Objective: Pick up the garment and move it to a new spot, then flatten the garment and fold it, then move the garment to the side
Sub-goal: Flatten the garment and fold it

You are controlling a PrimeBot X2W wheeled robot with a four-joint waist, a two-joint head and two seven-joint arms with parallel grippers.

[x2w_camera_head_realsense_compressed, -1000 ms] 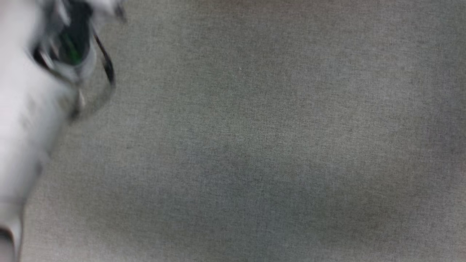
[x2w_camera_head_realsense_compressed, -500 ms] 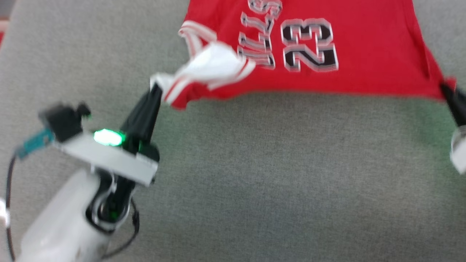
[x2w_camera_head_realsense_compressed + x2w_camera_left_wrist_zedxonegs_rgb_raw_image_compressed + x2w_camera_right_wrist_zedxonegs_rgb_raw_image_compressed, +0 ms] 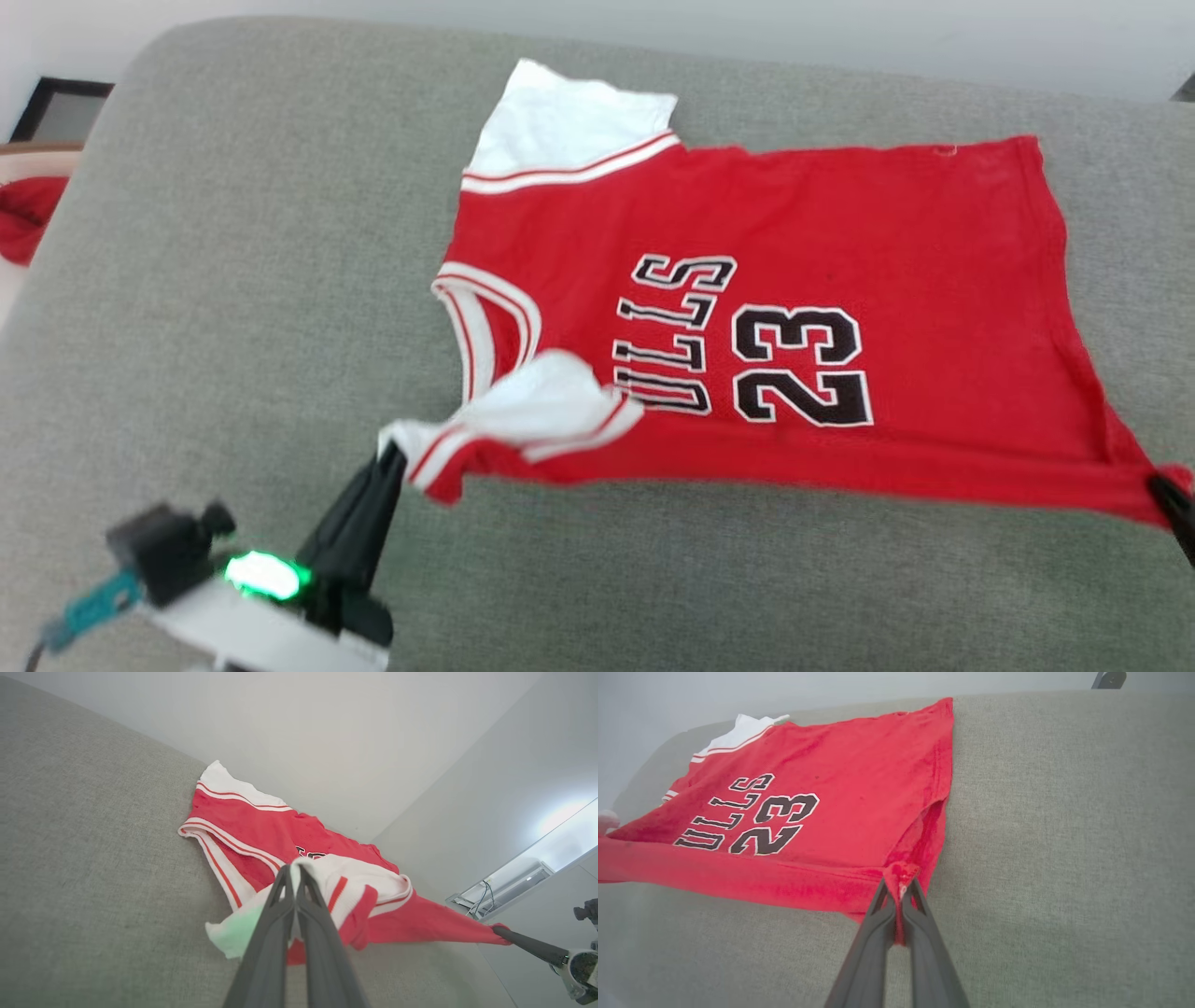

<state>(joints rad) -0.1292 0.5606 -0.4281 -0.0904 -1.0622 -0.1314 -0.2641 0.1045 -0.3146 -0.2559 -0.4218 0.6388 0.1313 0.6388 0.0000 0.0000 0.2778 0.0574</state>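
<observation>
A: Where's the garment (image 3: 794, 308)?

B: Chest up on the grey cushion (image 3: 233, 280), spread from the centre of the head view out toward 3 o'clock. Collar points to 9, hem to 3. Its far edge lies flat and its near edge is lifted off the fabric.

A: Lifted by what?

B: Both arms. At 7 o'clock the left gripper (image 3: 387, 459) has its fingers pinched together on the near white sleeve (image 3: 541, 401). At 4 o'clock, by the frame edge, the right gripper (image 3: 1167, 490) is closed on the near hem corner (image 3: 901, 871). The right wrist view shows a nub of red cloth poking up between the tips.

A: Why those two points?

B: They're the two ends of one side edge. Held apart, that edge runs taut between them, roughly 8 to 4, giving a straight line to drag or lay down. I read it as flattening work.

A: Flat yet?

B: Not quite. That sleeve is bunched and curled over onto the chest, beside the lettering (image 3: 672, 336). At 12 the far sleeve (image 3: 569, 117) lies out clean.

A: Risk?

B: Both grips hold only small bites of cloth, so a hard pull could slip the hem corner. The sleeve likely needs spreading before any fold.
</observation>
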